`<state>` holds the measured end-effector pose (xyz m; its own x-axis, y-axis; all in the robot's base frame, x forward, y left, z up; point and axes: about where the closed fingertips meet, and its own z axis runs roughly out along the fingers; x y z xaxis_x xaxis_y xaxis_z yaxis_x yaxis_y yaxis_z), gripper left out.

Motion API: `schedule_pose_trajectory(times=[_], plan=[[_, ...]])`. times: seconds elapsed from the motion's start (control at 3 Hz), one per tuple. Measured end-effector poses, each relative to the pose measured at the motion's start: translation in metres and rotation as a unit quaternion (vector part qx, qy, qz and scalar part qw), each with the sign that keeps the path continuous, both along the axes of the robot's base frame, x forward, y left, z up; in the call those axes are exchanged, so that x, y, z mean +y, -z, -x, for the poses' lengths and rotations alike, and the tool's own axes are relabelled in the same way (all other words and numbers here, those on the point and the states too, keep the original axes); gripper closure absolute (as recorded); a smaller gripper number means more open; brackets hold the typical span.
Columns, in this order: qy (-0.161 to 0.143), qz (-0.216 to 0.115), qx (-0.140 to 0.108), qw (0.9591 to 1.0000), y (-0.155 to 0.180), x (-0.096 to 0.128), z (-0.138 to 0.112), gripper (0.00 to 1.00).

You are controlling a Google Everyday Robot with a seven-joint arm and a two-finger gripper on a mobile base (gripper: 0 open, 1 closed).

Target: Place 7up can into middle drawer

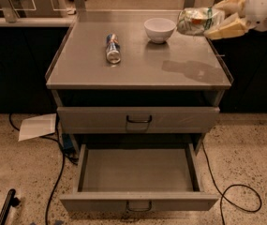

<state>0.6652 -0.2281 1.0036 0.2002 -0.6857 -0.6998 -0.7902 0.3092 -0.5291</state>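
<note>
Above the cabinet top [137, 71], the gripper [213, 18] clamps the green can [196, 20]; the bowl [159, 29] sits left of its fingers [229, 29], the open drawer [137, 170] and speckled floor [245, 149] below.

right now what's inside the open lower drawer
Only the bare bottom panel shows inside the grey metal lower drawer; its rear is hidden under the shut drawer above. The gripper holds the green and white can above the tabletop.

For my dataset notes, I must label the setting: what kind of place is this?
Probably a lab or workshop, not a home: a grey metal drawer cabinet, loose cables on a speckled hard floor. The gripper holds the 7up can above the cabinet's right rear corner.
</note>
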Motion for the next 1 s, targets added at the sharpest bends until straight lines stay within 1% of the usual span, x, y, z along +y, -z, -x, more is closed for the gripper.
schedule_pose_trajectory(times=[0.33, 0.67, 1.0], plan=[[0.01, -0.031, -0.088, 0.9956, -0.06, 0.01, 0.053, 1.0], [0.025, -0.054, -0.105, 0.9927, -0.053, 0.012, 0.066, 1.0], [0.025, -0.053, -0.104, 0.9928, -0.053, 0.012, 0.066, 1.0]])
